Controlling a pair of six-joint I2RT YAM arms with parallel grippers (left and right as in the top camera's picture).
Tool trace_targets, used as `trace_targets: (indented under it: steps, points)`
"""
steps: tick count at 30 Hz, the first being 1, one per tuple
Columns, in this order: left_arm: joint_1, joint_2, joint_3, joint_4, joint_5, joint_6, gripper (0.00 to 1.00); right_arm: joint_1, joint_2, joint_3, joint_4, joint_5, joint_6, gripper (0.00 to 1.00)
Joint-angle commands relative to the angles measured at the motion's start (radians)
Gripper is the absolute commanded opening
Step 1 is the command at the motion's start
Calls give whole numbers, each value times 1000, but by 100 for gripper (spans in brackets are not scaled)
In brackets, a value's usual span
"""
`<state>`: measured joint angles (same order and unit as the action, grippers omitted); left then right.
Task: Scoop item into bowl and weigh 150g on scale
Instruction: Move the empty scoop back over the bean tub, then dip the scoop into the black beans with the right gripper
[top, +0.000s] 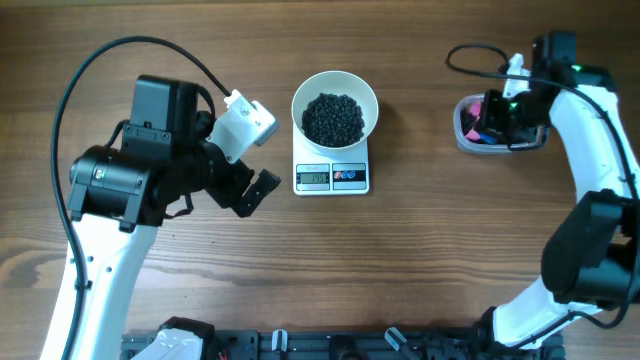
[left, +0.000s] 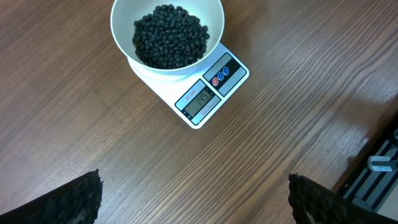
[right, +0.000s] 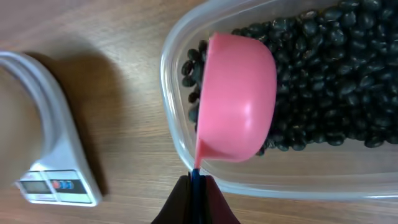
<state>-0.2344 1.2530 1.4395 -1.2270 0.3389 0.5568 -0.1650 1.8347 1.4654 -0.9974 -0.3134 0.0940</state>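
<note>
The beans (top: 333, 118) are small, hard, glossy and loose, so they are likely to roll and spill and cannot be pinched; move them only with the scoop (right: 239, 99), a light, stiff plastic cup best held by its thin handle and kept level. One heap lies in the bowl (top: 372, 100) on the scale (top: 332, 177), the rest in the tub (right: 177, 146). The right gripper (right: 194, 186) is clamped on the scoop handle over the tub; the left gripper (left: 196, 205) is fully spread and holds nothing.
</note>
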Motion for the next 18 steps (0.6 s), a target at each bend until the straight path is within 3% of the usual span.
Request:
trace_targets:
  steps: [1,11,18]
  points:
    - [6,3,14,1,1,15,100,-39,15,6,-3,-214,11,4]
    - [6,3,14,1,1,15,100,-150,15,6,-91,-220,-13,4]
    - [6,3,14,1,1,15,100,-233,5,6,-95,-328,-15,4]
